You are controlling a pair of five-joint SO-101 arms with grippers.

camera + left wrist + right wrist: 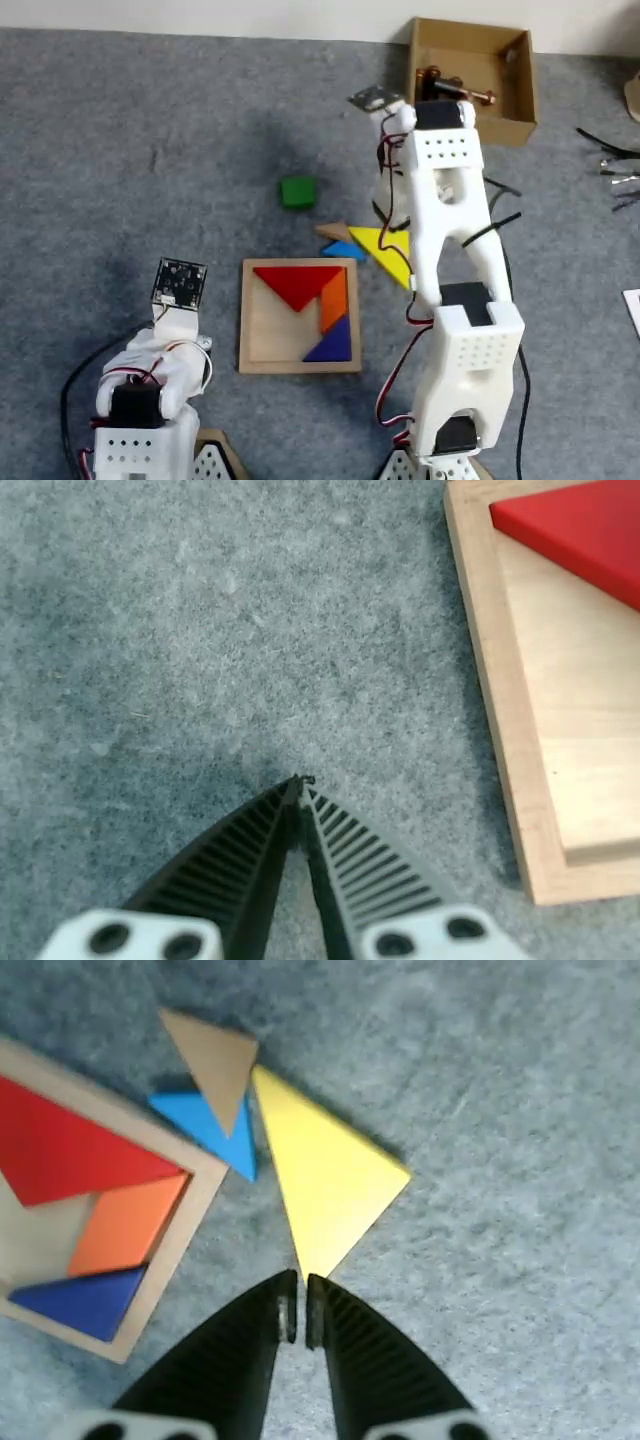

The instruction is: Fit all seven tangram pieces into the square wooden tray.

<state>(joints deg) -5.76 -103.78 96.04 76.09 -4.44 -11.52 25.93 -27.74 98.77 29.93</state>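
Observation:
The square wooden tray (258, 350) holds a red triangle (299, 285), an orange piece (335, 300) and a dark blue triangle (333, 344). Just beyond its far right corner lie a yellow triangle (385, 250), a light blue piece (342, 250) and a tan triangle (334, 231). My right gripper (298, 1305) is shut and empty, its tips just short of the yellow triangle's (325, 1175) point. My left gripper (300, 792) is shut over bare carpet, beside the tray's (500, 700) edge. A green cube (297, 192) sits farther back.
A cardboard box (520, 95) with metal parts stands at the back right, behind the right arm (445, 170). Loose cables lie at the right edge. The grey carpet left of the tray is open.

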